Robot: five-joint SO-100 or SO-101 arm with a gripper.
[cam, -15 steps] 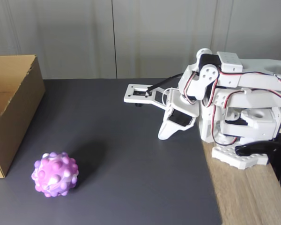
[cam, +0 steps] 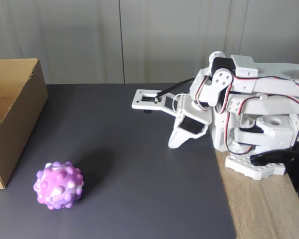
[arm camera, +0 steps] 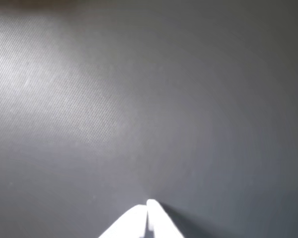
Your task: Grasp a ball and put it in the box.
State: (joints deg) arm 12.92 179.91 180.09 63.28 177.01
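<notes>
Fixed view faces the bench (cam: 139,199) from the front, slightly raised; wrist view hangs close above the dark mat (arm camera: 139,99) both views share, pincer (arm camera: 148,206) at six o'clock.

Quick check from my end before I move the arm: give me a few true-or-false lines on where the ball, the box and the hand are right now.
1. The ball lies on the dark mat, outside the box. True.
2. The hand is shut on the ball. False: its fingers meet in the wrist view with nothing between them, and in the fixed view it sits folded near the arm's base, far from the ball.
3. In the fixed view the box stands at the left edge, with the ball in front of its near corner. True.
4. The ball touches the box. False: a strip of mat shows between them.
5. The wrist view shows the ball. False: bare mat lies ahead of the fingertips.
</notes>
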